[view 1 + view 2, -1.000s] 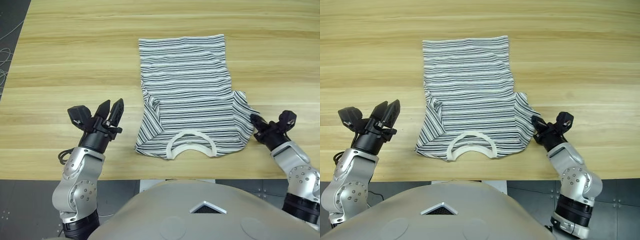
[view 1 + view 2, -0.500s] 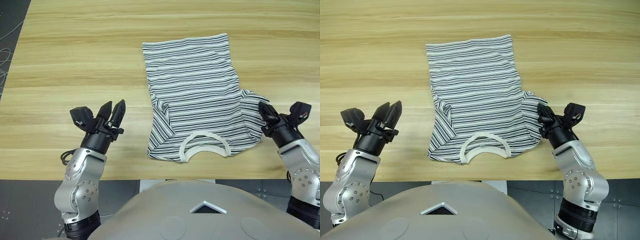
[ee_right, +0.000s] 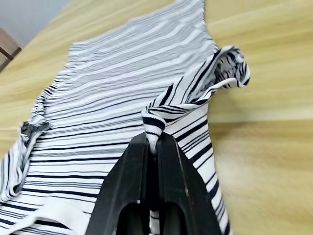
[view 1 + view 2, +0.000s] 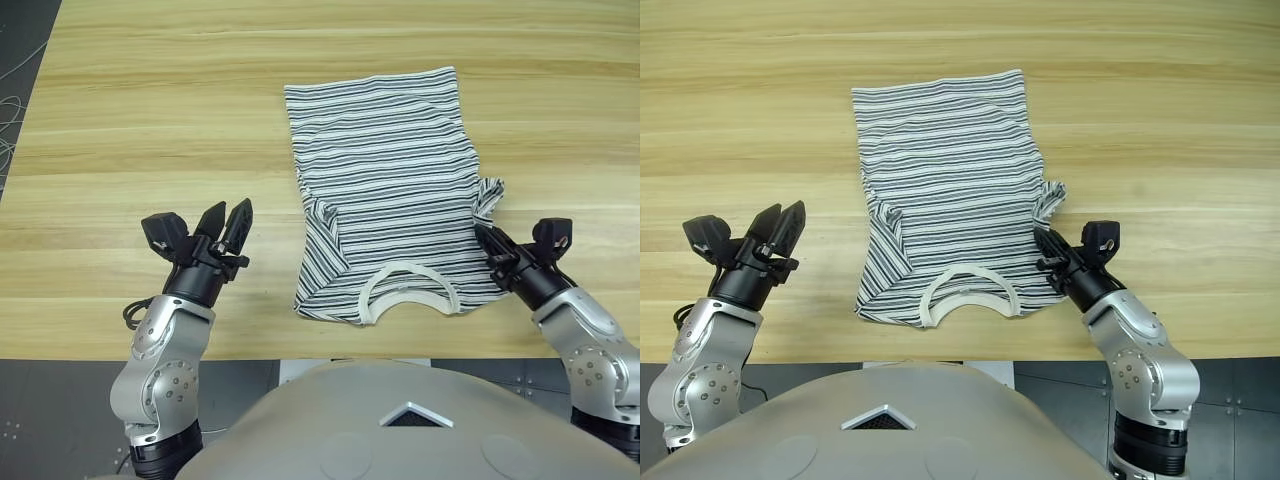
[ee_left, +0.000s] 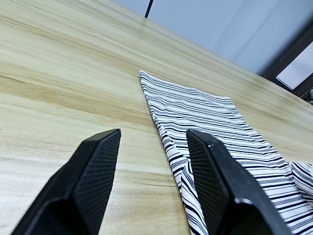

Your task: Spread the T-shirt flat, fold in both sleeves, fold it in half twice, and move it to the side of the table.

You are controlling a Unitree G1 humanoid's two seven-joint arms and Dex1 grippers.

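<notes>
Pale wooden planks form the surface (image 4: 120, 120), and the striped T-shirt (image 4: 385, 150) lies on it with its collar (image 4: 405, 290) nearest the robot. In the head view the left fingers (image 4: 228, 228) hover parted and empty, with the cloth well off to their right. I judge they are idle because the sleeve on that side looks already turned in over the body. The right fingers (image 4: 492, 248) rest at the shirt's near right corner, with the bunched right sleeve (image 4: 488, 192) just beyond their tips.

In the left wrist view the two fingers stand moderately open with mostly bare wood between them and nothing gripped. The shirt's long edge runs ahead past the inner side of one finger.

In the right wrist view the fingers are pressed together on a rolled bit of the sleeve's hem, held right at the tips. The rest of the sleeve is crumpled and raised off the wood just ahead of them. The pinch looks meant to carry this sleeve across onto the body, which is the fold in hand. So thin a hold could slip.
</notes>
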